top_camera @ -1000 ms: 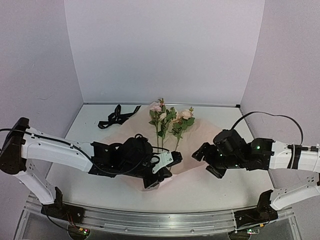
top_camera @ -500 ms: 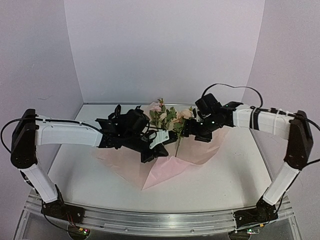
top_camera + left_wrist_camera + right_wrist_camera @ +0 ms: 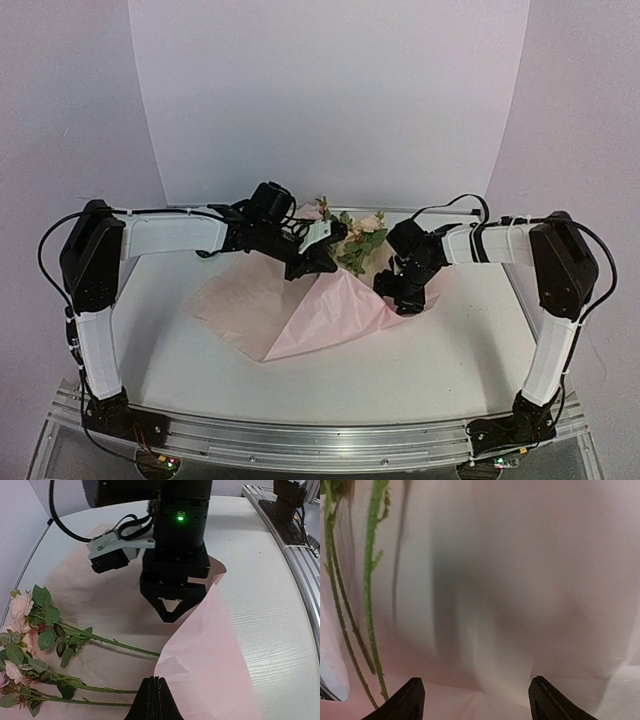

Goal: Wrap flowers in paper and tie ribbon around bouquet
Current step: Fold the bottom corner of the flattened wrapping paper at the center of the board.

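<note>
Left claw (image 3: 157,682) is pressed together on an edge of the paper (image 3: 300,310), pinching the pink sheet where a flap rises off the bench (image 3: 470,350). Right claw (image 3: 476,685) is spread wide, its two fingers (image 3: 412,700) far apart, with the paper filling the gap in front of them; nothing is gripped between them.

The flowers (image 3: 350,235) lie at the far middle of the bench. Their blossoms and leaves sit at the far edge of the sheet, and their thin green stems run toward the near side on top of it. The folded flap is a brighter pink triangle that slopes from the near middle up to the left claw. It covers the stem ends and stands between the two claws. Seen from the right wrist, the paper is blurred and close, with three stems at the far left of that view.

Pale lilac walls (image 3: 330,100) close the bench on three sides, and a metal rail (image 3: 300,440) carries both bases along the near edge. A black cable (image 3: 450,205) loops above the right forearm.

Both arms rise steeply from their bases to high elbows. The left forearm reaches right across the far left of the bench, hiding what lies behind it, and its wrist dips to the paper. The right forearm reaches left, with its wrist bent down over the sheet's right part, just beside the flowers.
</note>
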